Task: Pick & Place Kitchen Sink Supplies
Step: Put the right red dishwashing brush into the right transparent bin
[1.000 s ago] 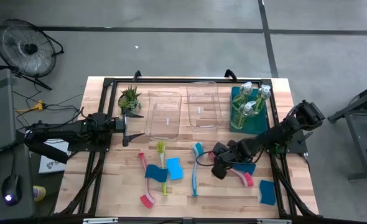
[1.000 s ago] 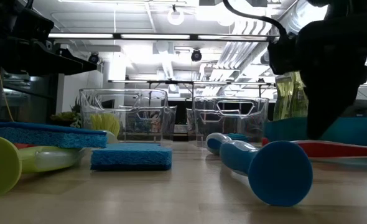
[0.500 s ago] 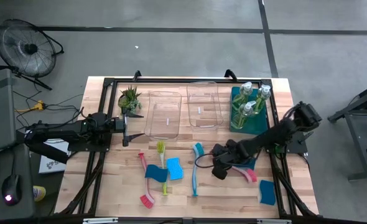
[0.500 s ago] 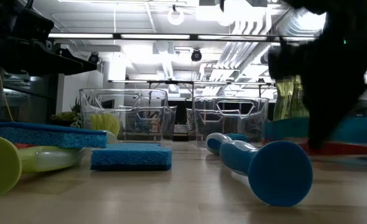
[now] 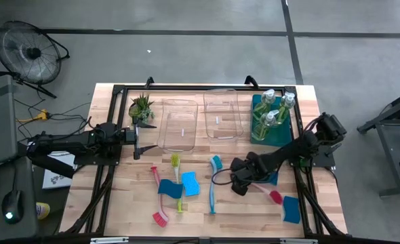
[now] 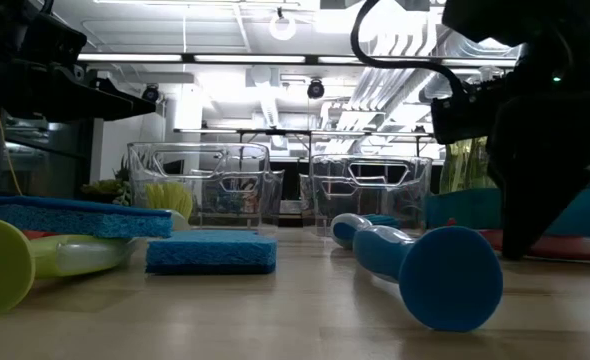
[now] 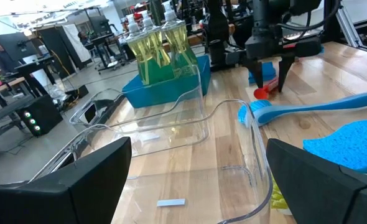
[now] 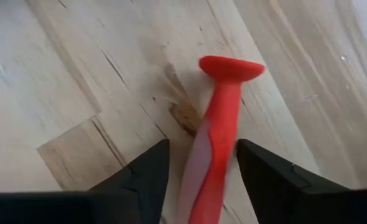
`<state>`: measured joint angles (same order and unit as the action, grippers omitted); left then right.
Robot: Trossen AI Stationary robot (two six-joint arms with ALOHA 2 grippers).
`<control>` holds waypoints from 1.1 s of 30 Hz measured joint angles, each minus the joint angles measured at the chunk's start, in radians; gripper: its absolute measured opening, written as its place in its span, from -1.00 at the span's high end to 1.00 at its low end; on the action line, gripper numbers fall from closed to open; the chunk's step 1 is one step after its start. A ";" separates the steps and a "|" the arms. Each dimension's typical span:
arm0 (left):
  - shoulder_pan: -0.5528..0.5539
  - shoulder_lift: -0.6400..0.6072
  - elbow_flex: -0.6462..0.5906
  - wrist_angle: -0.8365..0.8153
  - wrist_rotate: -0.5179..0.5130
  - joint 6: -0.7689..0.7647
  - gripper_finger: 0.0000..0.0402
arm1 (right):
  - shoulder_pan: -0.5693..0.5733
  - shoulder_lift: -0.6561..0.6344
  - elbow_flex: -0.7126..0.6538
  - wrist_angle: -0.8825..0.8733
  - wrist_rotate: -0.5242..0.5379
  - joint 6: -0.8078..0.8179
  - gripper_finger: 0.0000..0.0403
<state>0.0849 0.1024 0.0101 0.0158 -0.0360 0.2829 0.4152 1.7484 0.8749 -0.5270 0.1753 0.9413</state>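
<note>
Right wrist view: right gripper [image 8: 199, 163] low over tabletop [image 8: 59, 81], fingers [image 8: 143, 174] parted narrowly astride red dish brush [image 8: 218, 130] handle, one per side, not pressing it; brush flat on wood. High view: same gripper [image 5: 238, 181] right of centre, brush [image 5: 271, 194] beyond it, between two blue sponges [image 5: 291, 209], near teal bin [image 5: 281, 135] with soap bottles [image 5: 269, 115]. Left gripper [image 5: 136, 139] parked at left edge beside clear bins [image 5: 180, 125] and potted plant [image 5: 141, 107], fingers [image 7: 84, 180] wide, empty. Teal brush [image 5: 213, 181], yellow-green brush [image 5: 176, 179], further sponges mid-table.
</note>
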 joint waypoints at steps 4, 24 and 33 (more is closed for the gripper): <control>0.000 0.000 0.000 0.000 0.000 0.000 -0.83 | 0.011 0.011 0.002 0.005 0.010 0.002 0.24; 0.000 0.000 0.000 0.000 0.000 0.000 -0.83 | 0.043 -0.004 -0.006 0.006 0.052 0.045 0.51; 0.000 0.000 0.000 0.000 0.000 0.000 -0.83 | 0.043 -0.112 -0.012 -0.014 0.075 0.032 0.51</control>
<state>0.0849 0.1024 0.0101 0.0158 -0.0360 0.2829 0.4583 1.6365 0.8627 -0.5407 0.2503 0.9731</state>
